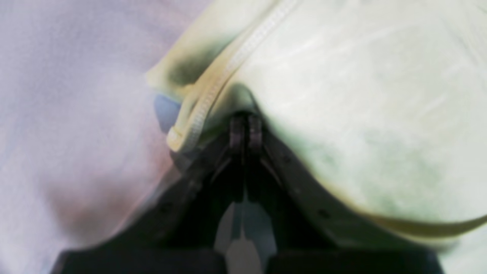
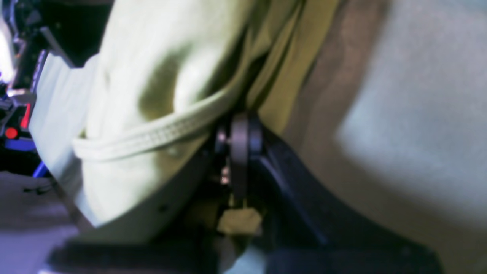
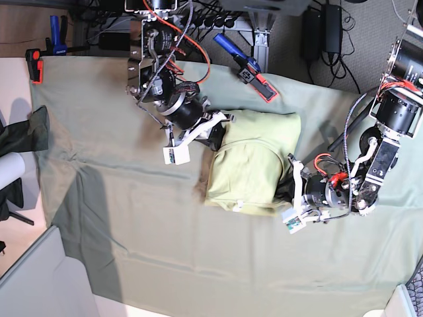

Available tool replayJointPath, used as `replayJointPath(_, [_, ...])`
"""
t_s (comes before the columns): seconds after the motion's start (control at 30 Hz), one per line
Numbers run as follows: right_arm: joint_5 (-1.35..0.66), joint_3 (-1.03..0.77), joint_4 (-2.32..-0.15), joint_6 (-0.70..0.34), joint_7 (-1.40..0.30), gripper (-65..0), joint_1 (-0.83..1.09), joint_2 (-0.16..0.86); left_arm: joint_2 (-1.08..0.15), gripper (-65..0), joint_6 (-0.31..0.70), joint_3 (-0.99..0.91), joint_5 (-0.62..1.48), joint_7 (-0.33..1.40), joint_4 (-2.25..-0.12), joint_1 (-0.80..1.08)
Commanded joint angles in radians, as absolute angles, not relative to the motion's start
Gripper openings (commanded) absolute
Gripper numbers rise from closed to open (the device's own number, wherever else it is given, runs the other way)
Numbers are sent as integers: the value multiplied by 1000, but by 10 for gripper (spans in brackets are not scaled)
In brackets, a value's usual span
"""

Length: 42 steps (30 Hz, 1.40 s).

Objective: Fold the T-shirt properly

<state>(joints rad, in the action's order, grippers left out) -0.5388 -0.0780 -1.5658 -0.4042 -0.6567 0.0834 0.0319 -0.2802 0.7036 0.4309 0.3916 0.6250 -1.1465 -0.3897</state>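
Mid-fold step, by the look of it: both grippers pinching cloth on opposite edges of the T-shirt (image 3: 251, 162), which sits bunched into a rough rectangle near the middle of the grey-green table cloth (image 3: 132, 251). Nearest in base view, left gripper (image 3: 291, 188) low at the shirt's right edge; in its wrist view left gripper (image 1: 245, 127) jaws pressed together, pads touching, clamped on a hemmed edge with pale fabric draped over one side. Farther back, right gripper (image 3: 215, 135) at the shirt's upper left edge; in its wrist view right gripper (image 2: 237, 139) jaws closed tight on a ribbed hem, cloth hanging off in loose folds. Shirt pale yellow-green, lighter than the cloth beneath, already doubled over, lumpy, edges uneven, small white tag (image 3: 236, 206) poking out at the lower edge. Next move likely calls for carrying both held edges together across the pile, keeping tension even so layers don't slide, then laying flat before letting go. Red-and-blue clamp (image 3: 254, 72) lying beyond on the far table edge, well apart from shirt
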Motion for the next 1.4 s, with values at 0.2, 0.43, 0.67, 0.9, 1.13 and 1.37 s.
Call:
replayJointPath(0.2, [-516, -164, -1605, -450, -637, -650, 70, 67, -349, -650, 698, 424, 479, 684, -1248, -435])
replayJointPath(0.43, [-537, -213, -1609, -450, -695, -650, 75, 144, -462, -650, 698, 424, 645, 803, -1465, -377])
replayJointPath(0.67, [-618, -250, -1728, -450, -726, -650, 169, 228, -583, -650, 698, 371, 666, 837, -1682, -175])
replayJointPath(0.9, [-638, -252, -1865, -450, -749, -650, 341, 287, -615, -650, 698, 101, 758, 892, -1848, 120])
replayJointPath(1.13, [-639, -251, -1886, -450, -749, -650, 505, 303, -615, -650, 698, -158, 813, 904, -1927, 406])
replayJointPath(1.37, [-681, -251, -1905, -450, -749, -650, 678, 322, -588, -650, 698, -330, 878, 918, -1958, 696])
